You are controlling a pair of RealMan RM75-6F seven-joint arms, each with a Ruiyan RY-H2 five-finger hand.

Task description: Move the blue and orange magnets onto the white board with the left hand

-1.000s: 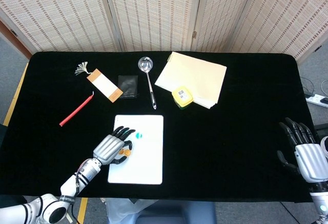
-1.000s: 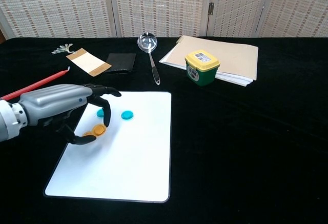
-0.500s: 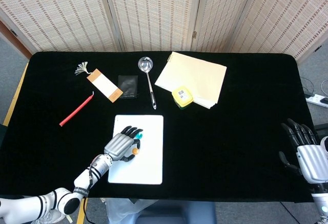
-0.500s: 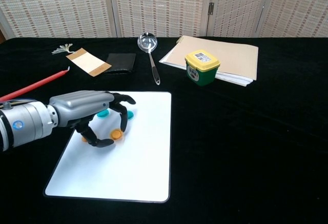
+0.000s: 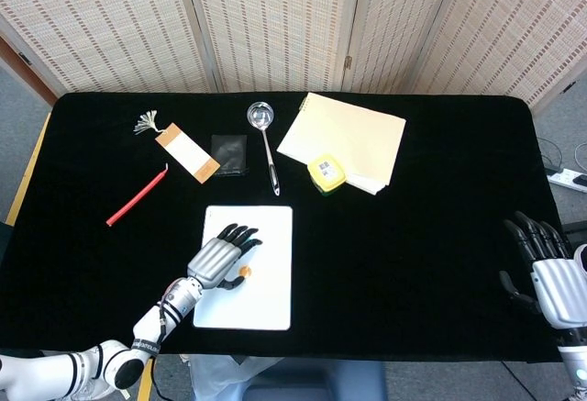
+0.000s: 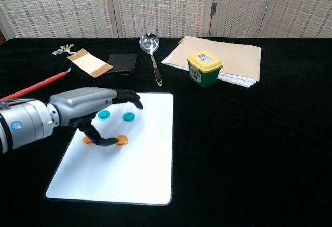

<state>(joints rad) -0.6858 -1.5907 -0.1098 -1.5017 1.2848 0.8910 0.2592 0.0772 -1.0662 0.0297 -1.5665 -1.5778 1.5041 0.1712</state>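
My left hand [image 6: 85, 107] is hovering over the white board [image 6: 139, 174], fingers stretched out, holding nothing, thumb tip touching an orange magnet [image 6: 122, 140]. Both blue magnets [image 6: 128, 116] are sitting on the board, just beyond it.

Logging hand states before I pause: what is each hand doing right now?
Left hand: open over the white board, holding nothing; thumb tip next to an orange magnet.
Right hand: open, empty, at the table's edge.
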